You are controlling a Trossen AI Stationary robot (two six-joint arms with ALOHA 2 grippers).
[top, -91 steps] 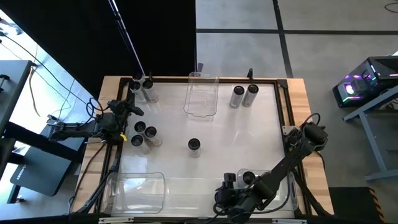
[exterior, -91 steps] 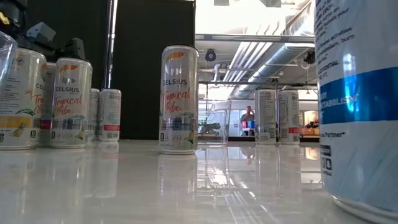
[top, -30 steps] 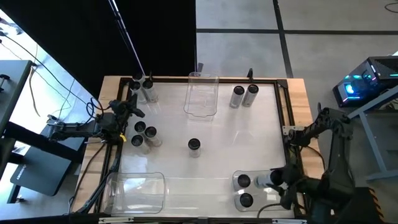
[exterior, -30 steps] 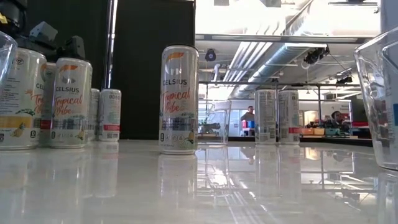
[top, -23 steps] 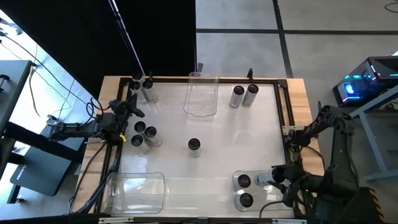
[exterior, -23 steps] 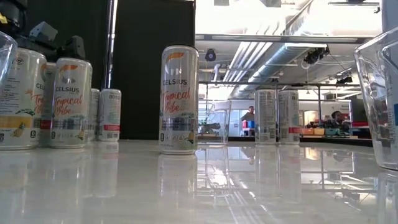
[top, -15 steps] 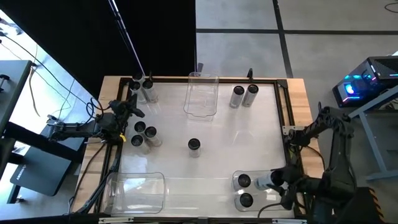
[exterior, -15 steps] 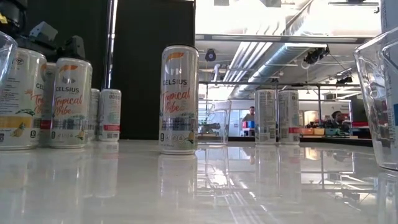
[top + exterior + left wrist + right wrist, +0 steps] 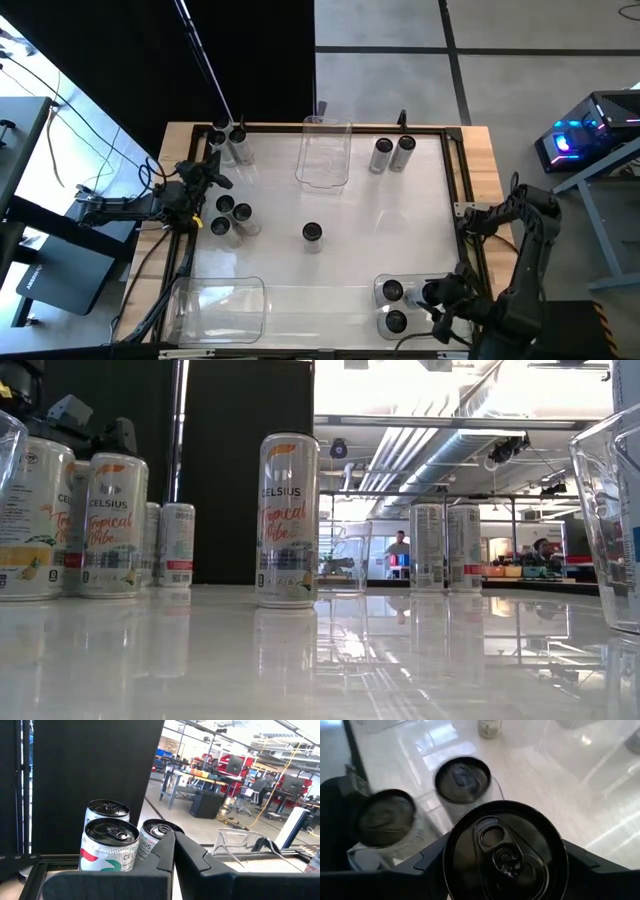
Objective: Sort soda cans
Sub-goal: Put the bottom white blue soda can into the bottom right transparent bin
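Soda cans point(image 9: 231, 216): scattered on tabletop point(image 9: 380, 225), two inside clear bin point(image 9: 379, 306) at 5 o'clock | right pincer point(image 9: 434, 293): over that bin, pinching one can point(image 9: 505, 851) | left pincer point(image 9: 212, 174): pressed together, waits at 9 o'clock edge.

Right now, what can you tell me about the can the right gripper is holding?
The can is a small metal cylinder with a dark round top, pull tab and unopened mouth facing the wrist camera. It is held tilted between the fingers of the right gripper, which clamp its sides, at the clear bin in the table's near right corner. Two more cans stand in that bin just beyond it. Whether its base rests on the bin floor cannot be seen, nor its label.
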